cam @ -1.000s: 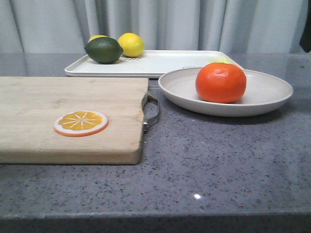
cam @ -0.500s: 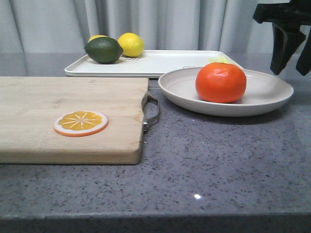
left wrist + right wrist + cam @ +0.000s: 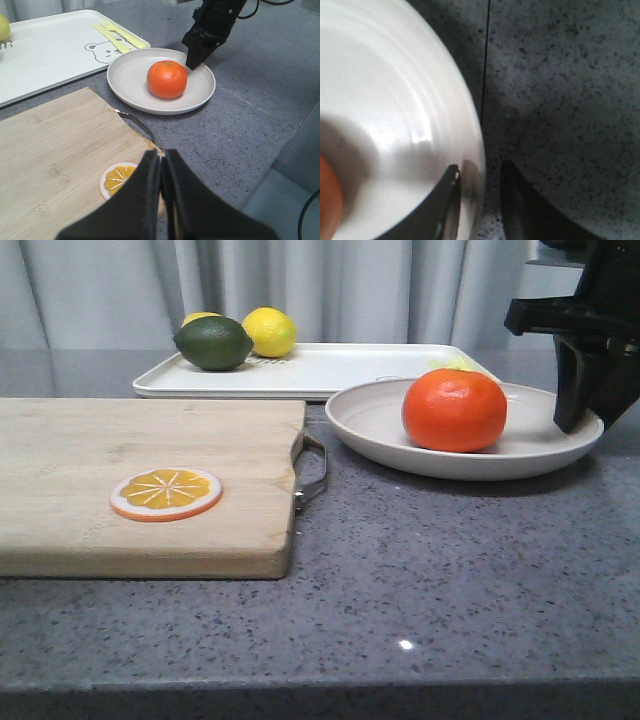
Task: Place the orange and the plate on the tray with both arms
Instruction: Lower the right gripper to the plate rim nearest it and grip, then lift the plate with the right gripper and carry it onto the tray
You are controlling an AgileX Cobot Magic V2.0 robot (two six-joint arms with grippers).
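Grey worktop, carrying white tray at rear. Plate on worktop just in front of tray, not on it. Orange resting in plate. Right hand spread, 1 finger each side of plate rim. Left hand pressed together, holding nothing.

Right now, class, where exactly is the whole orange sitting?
In the front view the orange sits inside the plate, right of the cutting board and just in front of the tray.
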